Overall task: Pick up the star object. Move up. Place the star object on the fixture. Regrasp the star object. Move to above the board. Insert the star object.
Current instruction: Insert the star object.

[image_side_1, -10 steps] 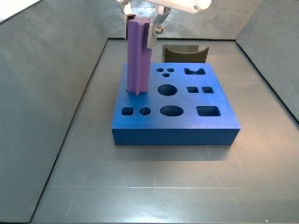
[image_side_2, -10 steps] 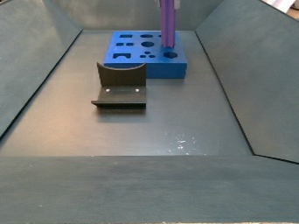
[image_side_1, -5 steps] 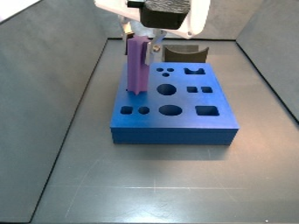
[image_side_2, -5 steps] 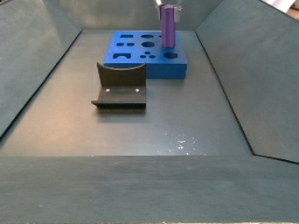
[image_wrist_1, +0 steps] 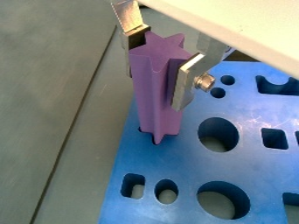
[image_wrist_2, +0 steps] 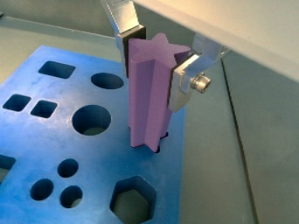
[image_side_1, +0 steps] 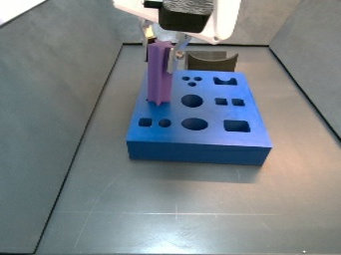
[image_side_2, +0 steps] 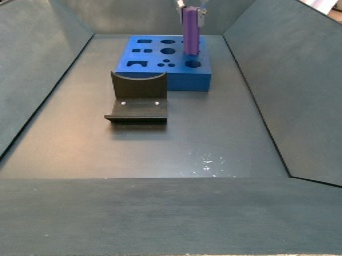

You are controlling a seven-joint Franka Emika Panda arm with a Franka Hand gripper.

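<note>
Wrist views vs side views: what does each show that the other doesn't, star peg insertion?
Only the wrist views: the star object's star-shaped top, its foot in the board's hole, and the fingers flanking it. Only the side views: the fixture on the floor, plus the whole board. Both: the gripper at the upright peg's top.

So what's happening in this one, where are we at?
The arm's claw is above the blue board, its silver fingers on either side of the purple star object near its top. The peg stands upright with its lower end in the star-shaped hole near one edge of the board, so insertion is under way, with most of the peg above the board. The fixture sits bare on the floor beside the board.
</note>
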